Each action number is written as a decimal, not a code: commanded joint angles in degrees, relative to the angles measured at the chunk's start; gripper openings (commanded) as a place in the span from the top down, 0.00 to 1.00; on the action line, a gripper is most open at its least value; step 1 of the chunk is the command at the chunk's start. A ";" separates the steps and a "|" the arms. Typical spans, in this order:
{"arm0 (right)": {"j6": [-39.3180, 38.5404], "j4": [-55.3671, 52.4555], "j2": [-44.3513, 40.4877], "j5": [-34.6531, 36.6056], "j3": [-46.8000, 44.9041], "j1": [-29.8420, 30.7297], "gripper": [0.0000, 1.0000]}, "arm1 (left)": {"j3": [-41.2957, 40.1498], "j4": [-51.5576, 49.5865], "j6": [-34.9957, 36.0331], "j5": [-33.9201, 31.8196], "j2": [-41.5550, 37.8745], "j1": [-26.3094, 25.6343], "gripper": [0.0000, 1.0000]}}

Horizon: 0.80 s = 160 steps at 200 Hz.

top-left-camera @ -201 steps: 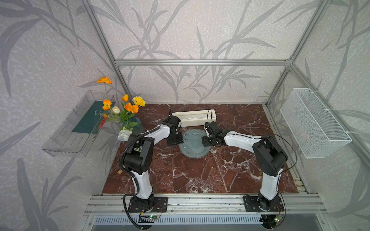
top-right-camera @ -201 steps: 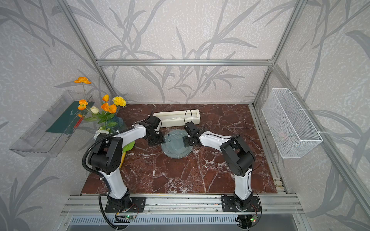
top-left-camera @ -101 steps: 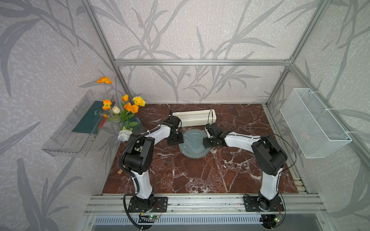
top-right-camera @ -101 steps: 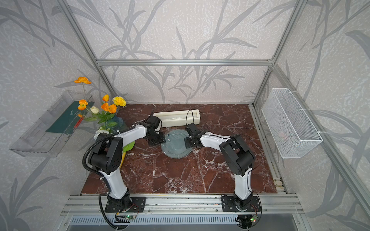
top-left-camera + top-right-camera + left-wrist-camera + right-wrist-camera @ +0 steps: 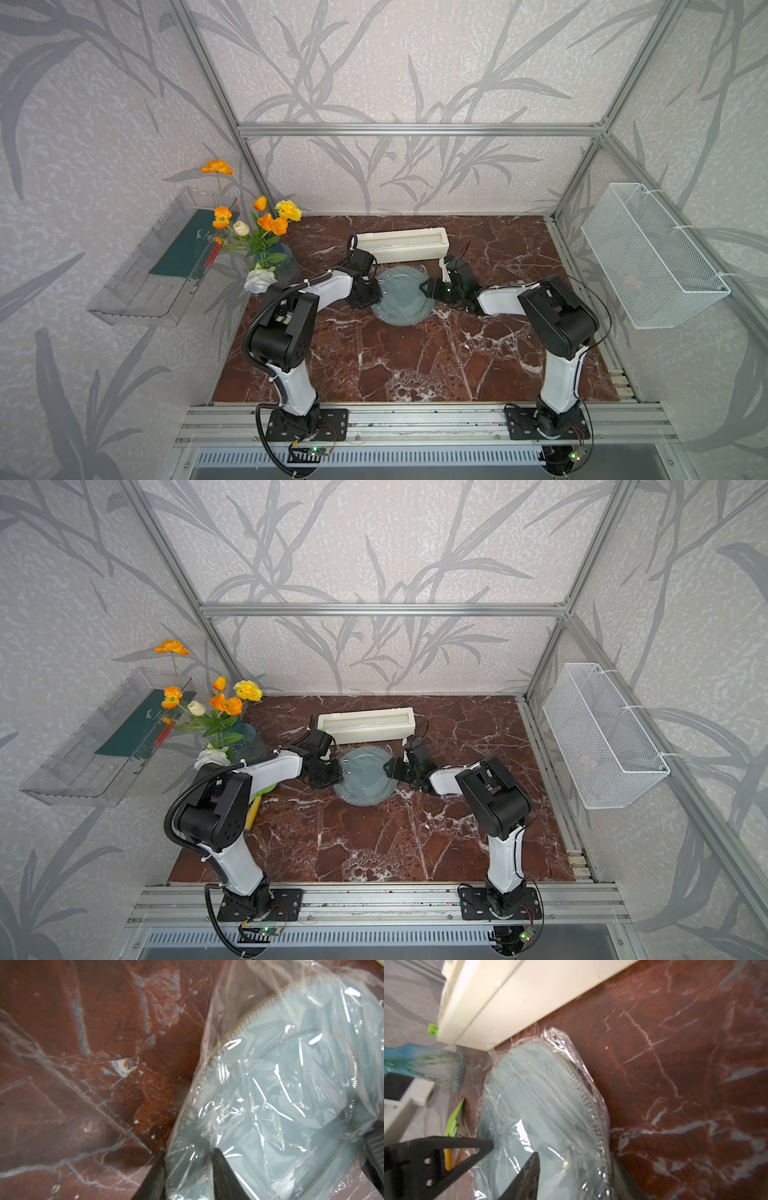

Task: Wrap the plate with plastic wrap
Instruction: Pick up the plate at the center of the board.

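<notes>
Your one round grey-blue plate (image 5: pixel 401 298), under crinkled clear plastic wrap (image 5: pixel 270 1095), lies six o'clock of one cream box (image 5: pixel 401 246); left gripper (image 5: pixel 377 291) and right gripper (image 5: pixel 424 287) straddle its rim, fingers apart, grip unclear.

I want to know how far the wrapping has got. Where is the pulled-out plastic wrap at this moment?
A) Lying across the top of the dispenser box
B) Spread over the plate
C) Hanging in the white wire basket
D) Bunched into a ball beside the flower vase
B: both wrist views show the crinkled plastic wrap lying over the grey-blue plate and reaching past its rim.
</notes>
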 commanded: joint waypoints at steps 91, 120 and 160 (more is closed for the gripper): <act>16.62 24.49 5.83 -20.73 -2.46 2.19 0.53 | -9.97 21.59 -10.41 12.12 0.64 -6.13 0.80; 17.33 26.34 5.34 -22.04 -2.27 1.97 0.71 | -9.78 20.95 -9.08 10.71 -1.46 -6.48 0.77; 16.01 27.16 3.24 -25.53 -3.22 -0.99 0.93 | -5.44 8.71 -0.91 3.57 -5.43 -6.18 0.55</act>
